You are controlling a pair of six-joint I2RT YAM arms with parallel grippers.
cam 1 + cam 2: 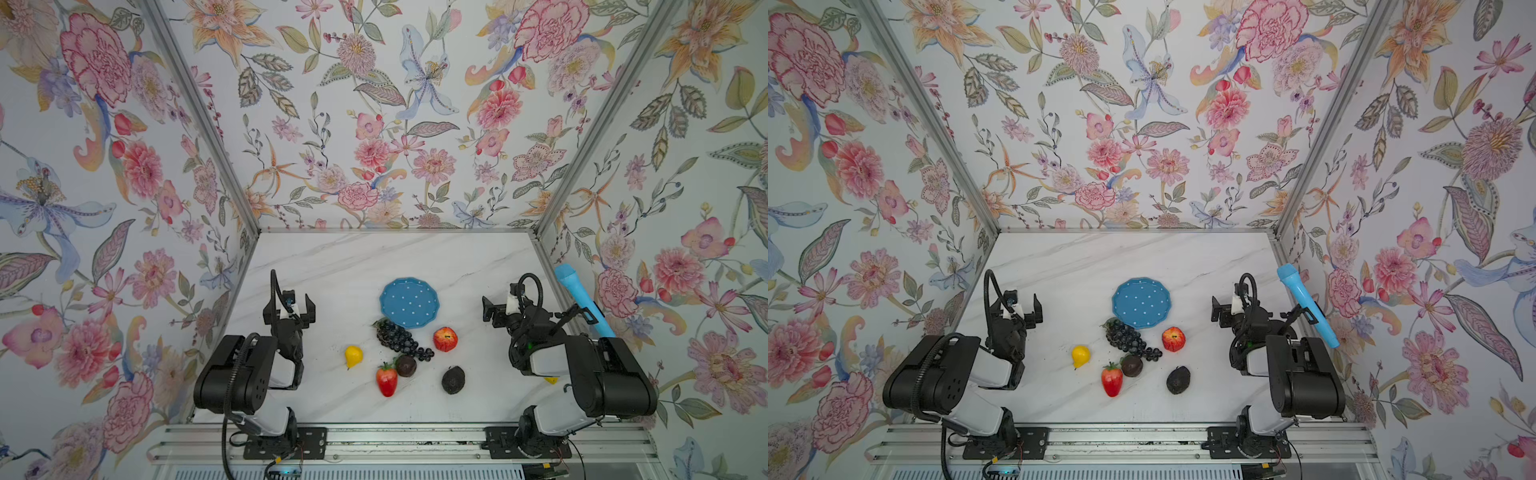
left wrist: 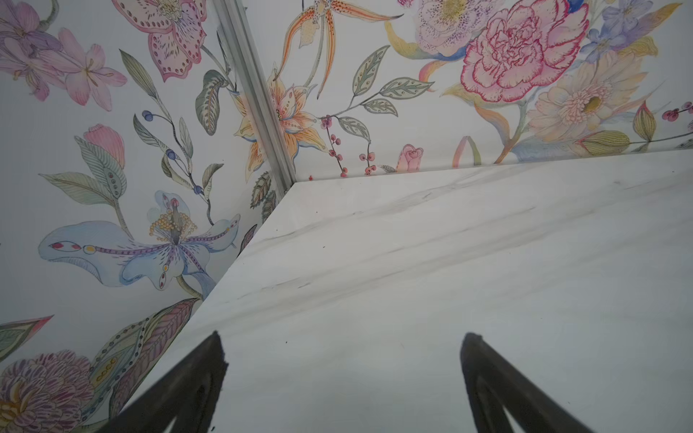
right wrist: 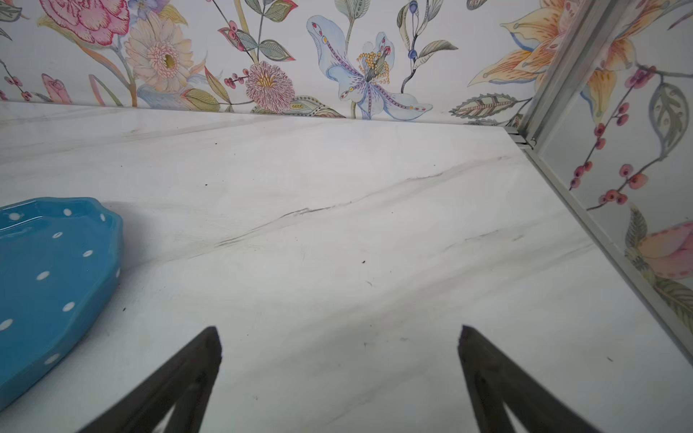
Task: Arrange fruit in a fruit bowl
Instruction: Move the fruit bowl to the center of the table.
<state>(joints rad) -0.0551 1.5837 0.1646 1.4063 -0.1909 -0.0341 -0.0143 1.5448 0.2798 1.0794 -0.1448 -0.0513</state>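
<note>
Jaws spread wide; left arm (image 1: 232, 374) and right arm (image 1: 611, 374) folded, apparently hovering.

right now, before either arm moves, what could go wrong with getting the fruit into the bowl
1. The grape bunch seems to lie against the bowl rim and close to the round dark fruit; lifting it may nudge both.
2. The bowl is shallow, so the apple may roll out.
3. The microphone leans beside the right arm; a swing could knock it.

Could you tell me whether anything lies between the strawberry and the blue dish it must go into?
Yes: the grape bunch lies across the straight line from the strawberry to the blue dish, close to its near rim.
</note>
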